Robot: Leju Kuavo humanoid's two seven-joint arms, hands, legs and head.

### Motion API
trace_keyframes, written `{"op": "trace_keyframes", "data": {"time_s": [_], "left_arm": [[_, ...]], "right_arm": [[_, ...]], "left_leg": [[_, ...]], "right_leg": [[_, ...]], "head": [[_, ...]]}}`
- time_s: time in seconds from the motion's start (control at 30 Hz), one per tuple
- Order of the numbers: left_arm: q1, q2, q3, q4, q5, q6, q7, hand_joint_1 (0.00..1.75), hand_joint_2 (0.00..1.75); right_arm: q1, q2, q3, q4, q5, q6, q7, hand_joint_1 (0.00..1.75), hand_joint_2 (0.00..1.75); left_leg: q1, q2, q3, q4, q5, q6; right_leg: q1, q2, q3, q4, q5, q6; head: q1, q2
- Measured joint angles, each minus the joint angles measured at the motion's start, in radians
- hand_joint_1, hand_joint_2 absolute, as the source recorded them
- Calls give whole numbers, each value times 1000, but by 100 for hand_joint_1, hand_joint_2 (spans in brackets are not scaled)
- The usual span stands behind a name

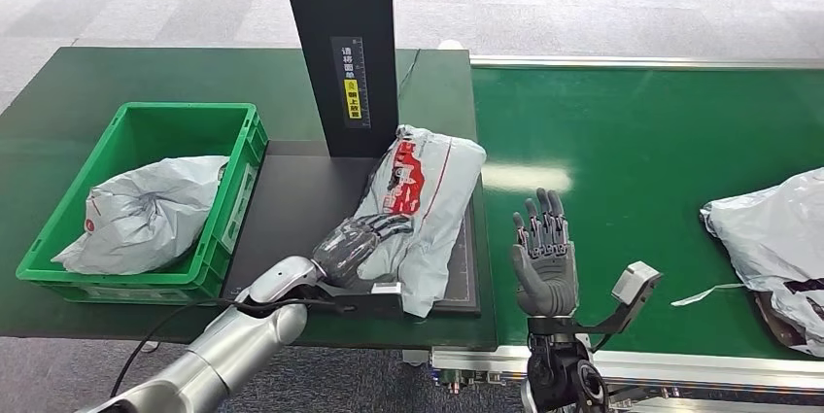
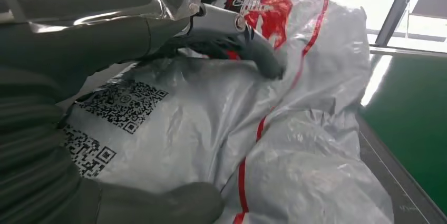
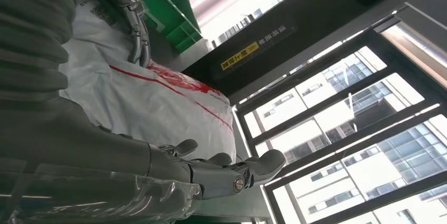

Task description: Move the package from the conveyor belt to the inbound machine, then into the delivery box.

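The grey package [image 1: 428, 189] with red print lies flat on the inbound machine's black platform [image 1: 291, 209], in front of its black column [image 1: 340, 44]. My left hand [image 1: 355, 238] rests on the package's near half, fingers stretched across the top. In the left wrist view the fingers [image 2: 248, 45] press into the plastic above the printed codes and the thumb [image 2: 158, 203] sits at the package's [image 2: 295, 145] near edge. My right hand [image 1: 544, 248] stands open above the conveyor belt's [image 1: 632, 141] near edge, just right of the package, holding nothing.
A green delivery box [image 1: 233, 194] at the left holds another grey bag [image 1: 146, 214]. A second grey package [image 1: 777, 248] lies on the belt at the far right. The machine's column rises directly behind the platform.
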Motion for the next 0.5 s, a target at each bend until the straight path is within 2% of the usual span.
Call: {"op": "trace_keyframes", "data": {"time_s": [0.5], "left_arm": [[-41,-16,-44,64,-13,28,10,175,175]], "right_arm": [[0,6,2,0,-8,0,10,0,175]], "left_leg": [[0,0,1,0,0,0]], "right_leg": [[0,0,1,0,0,0]], "head": [[0,0]]}}
